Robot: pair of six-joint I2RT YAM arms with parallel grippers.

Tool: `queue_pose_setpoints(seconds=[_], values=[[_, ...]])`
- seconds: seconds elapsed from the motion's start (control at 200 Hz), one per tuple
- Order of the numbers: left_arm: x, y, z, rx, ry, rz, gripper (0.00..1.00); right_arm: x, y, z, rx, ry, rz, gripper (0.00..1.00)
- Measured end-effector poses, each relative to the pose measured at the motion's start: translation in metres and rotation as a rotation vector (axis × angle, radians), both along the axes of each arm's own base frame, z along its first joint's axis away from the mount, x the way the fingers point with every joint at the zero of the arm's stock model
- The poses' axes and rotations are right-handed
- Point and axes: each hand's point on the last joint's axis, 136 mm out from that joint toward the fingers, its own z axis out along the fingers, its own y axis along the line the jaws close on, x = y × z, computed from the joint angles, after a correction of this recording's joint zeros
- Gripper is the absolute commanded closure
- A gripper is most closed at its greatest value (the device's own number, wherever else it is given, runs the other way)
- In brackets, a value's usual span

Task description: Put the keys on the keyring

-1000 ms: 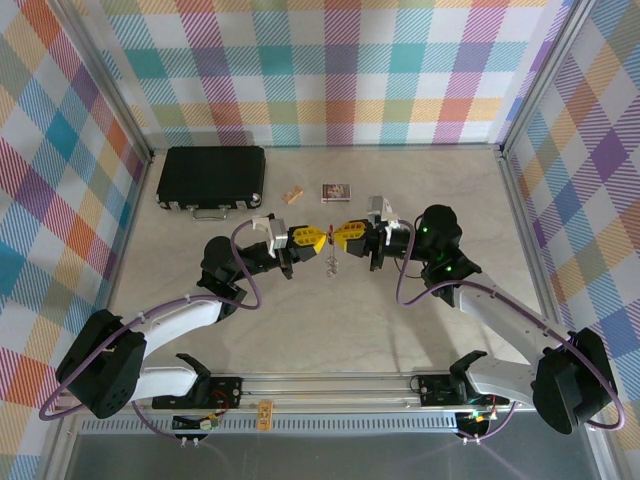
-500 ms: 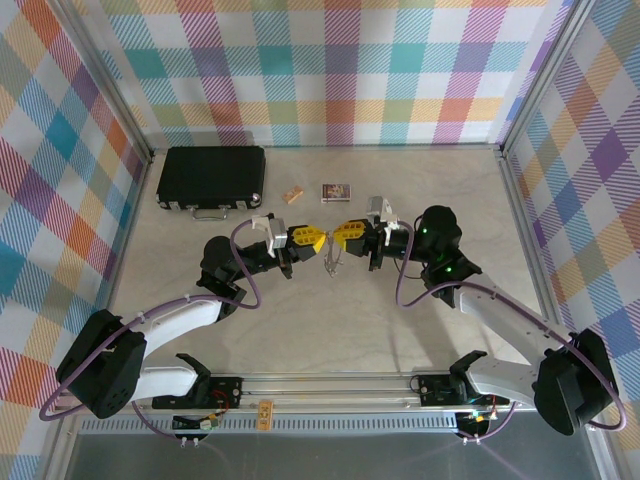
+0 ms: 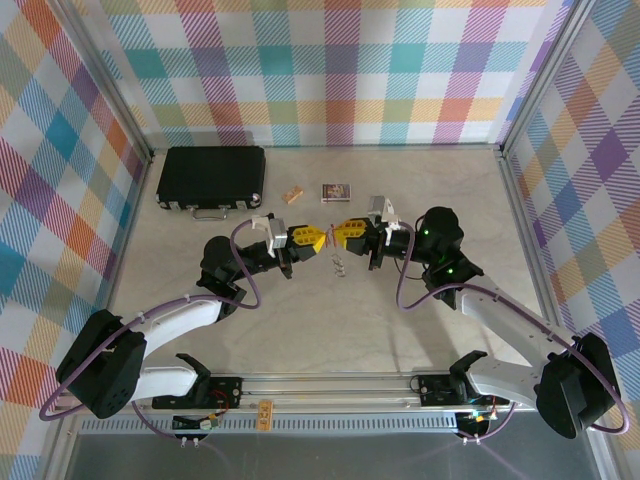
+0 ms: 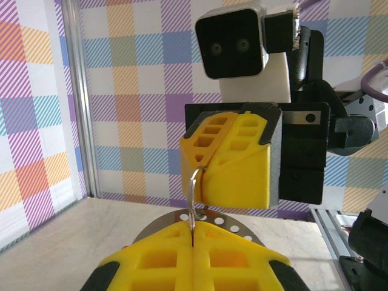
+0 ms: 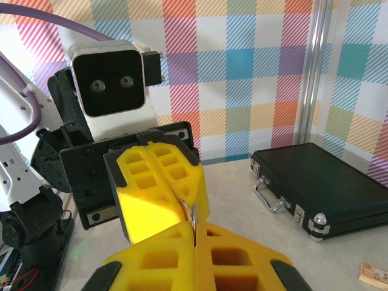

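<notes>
My two grippers meet tip to tip above the middle of the table. The keyring (image 3: 329,242) is a thin grey metal ring pinched between them. My left gripper (image 4: 194,242) is shut on the keyring's (image 4: 193,194) lower part, and the right gripper (image 4: 200,173) facing it clamps the upper part. In the right wrist view my right gripper (image 5: 194,229) is shut on the keyring (image 5: 192,213), with the left gripper (image 5: 185,203) against it. A curved metal strip with small holes (image 4: 242,225) shows behind my left fingertips. A small grey piece (image 3: 338,265) sits just below the grippers; whether it is the keys I cannot tell.
A black case (image 3: 211,178) lies at the back left, its handle facing the arms. A small tan block (image 3: 291,195) and a printed card (image 3: 336,191) lie behind the grippers. Plaid walls with metal posts close in the table on three sides.
Both grippers stay shut. They stayed tip to tip. The small grey piece beneath them has shifted a little to the right.
</notes>
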Motion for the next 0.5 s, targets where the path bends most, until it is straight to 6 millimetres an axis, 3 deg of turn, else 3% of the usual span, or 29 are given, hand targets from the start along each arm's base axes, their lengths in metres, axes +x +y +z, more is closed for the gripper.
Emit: queue_pose_setpoints(seconds=[0.5], values=[[-0.0003,-0.0002,-0.0002,0.001,0.000,-0.002,1.00,-0.0011,0.0003,-0.0014,-0.004,0.006,0.007,1.00]])
